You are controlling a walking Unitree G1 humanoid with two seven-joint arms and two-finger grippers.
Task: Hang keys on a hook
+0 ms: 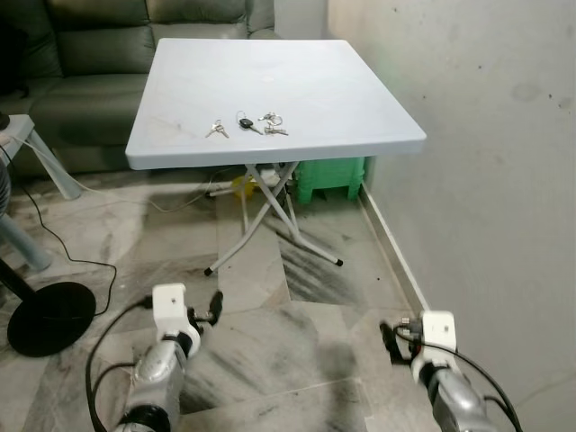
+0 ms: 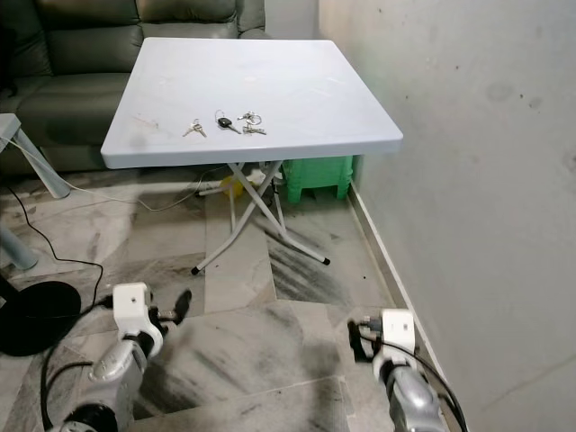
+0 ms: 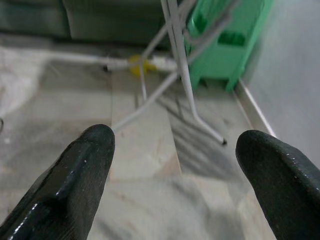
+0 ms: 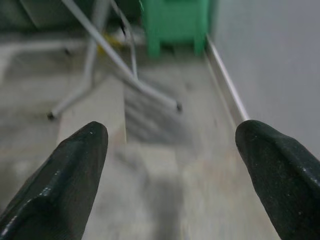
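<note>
1. Both jaws stand wide and hold nothing: your left gripper [image 3: 170, 165] and right gripper [image 4: 170, 165] hang low over the marble floor [image 1: 270, 360], short of the folding table.
2. Your keys [image 1: 245, 124] lie on the pale surface [image 1: 342, 90], near its front edge and toward its left half, in three small bunches: one [image 1: 216, 130] on the left, a black-headed one [image 1: 246, 121] in the middle, a ringed one [image 1: 272, 123] on the right.
3. From the jaws, the keys sit at about 12 o'clock, higher and well apart. The left gripper looks nearer.
4. The row of bunches runs 9 to 3 o'clock along the front edge; single key directions are too small to tell.
5. Expect to step closer and raise an arm first.
</note>
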